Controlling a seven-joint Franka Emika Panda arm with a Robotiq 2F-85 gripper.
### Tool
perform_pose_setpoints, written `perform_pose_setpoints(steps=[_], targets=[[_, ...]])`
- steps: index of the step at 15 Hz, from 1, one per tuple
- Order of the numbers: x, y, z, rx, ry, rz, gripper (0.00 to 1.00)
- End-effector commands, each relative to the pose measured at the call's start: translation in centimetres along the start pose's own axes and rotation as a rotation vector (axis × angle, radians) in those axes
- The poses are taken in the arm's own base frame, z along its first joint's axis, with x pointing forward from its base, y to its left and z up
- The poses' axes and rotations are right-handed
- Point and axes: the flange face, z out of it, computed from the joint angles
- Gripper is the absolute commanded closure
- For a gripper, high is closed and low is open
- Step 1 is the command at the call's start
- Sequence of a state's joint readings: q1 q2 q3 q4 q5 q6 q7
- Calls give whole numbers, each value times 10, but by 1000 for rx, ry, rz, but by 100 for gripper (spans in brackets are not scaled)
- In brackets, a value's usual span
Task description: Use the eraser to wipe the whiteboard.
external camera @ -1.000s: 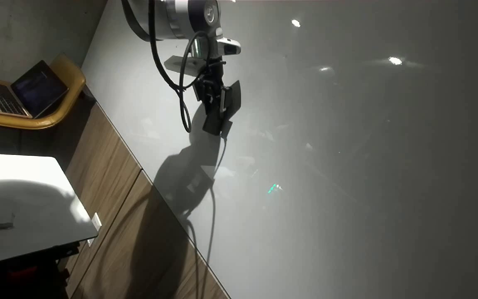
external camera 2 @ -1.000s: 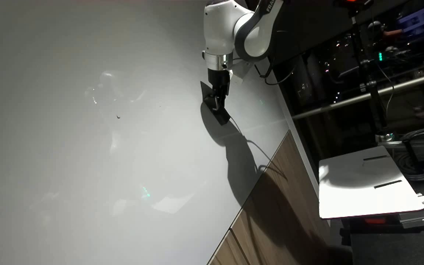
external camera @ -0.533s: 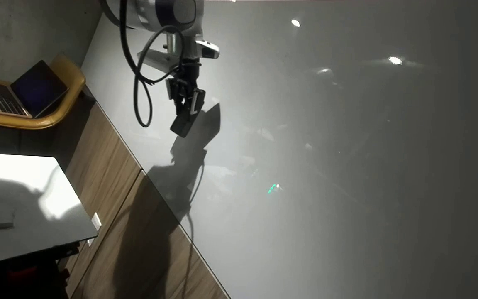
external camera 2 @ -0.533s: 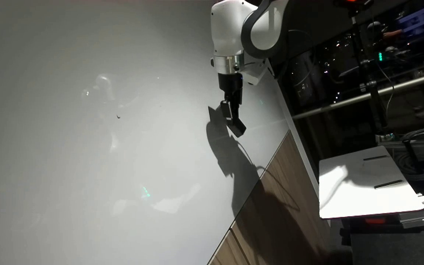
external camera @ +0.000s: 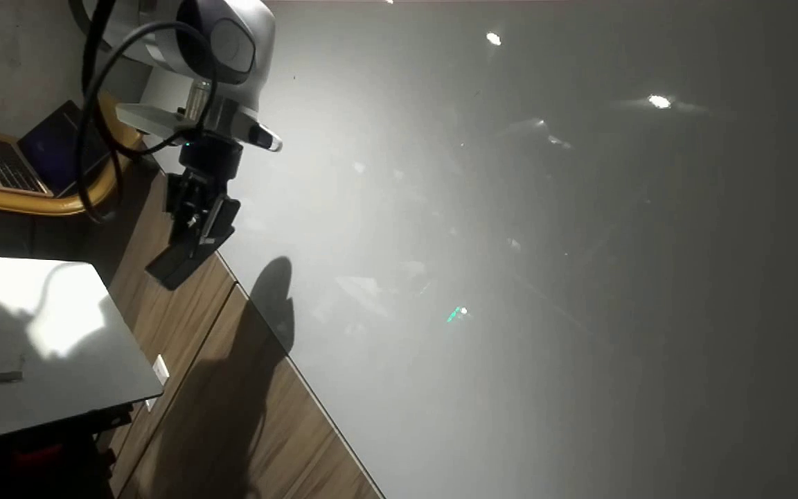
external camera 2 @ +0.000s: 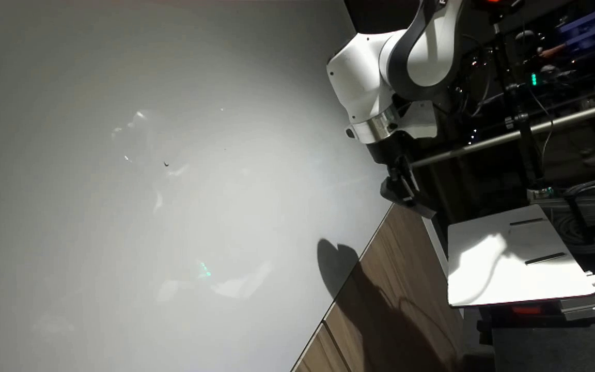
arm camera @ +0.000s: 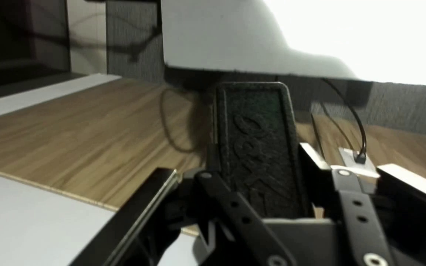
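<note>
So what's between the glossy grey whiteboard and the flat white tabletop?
In an exterior view: brown wooden panelling, a white socket and, in front, the dark oblong eraser.

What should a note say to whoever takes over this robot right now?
Gripper: closed on the eraser.
Where: the eraser is off the whiteboard; in an exterior view it shows against the wood panel.
Done: the eraser is held. How much has been wiped can't be told; no large pen scribbles show.
Left: a small dark mark shows in an exterior view; if it is ink, it probably needs a wipe.
</note>
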State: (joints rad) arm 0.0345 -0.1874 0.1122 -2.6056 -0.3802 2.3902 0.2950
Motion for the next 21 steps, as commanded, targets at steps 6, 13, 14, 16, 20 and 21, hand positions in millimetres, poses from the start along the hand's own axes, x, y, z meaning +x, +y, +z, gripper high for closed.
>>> perform_pose_setpoints(steps=[6,13,14,16,20,21], targets=[[-65,-56,64,106,-238,-64,71],[-65,-62,79,154,-285,-36,71],[-65,-62,80,155,-287,-35,71],[-64,-63,82,156,-291,-35,71],[-57,-65,81,153,-270,-56,21],[-54,-65,81,153,-265,-58,20]])
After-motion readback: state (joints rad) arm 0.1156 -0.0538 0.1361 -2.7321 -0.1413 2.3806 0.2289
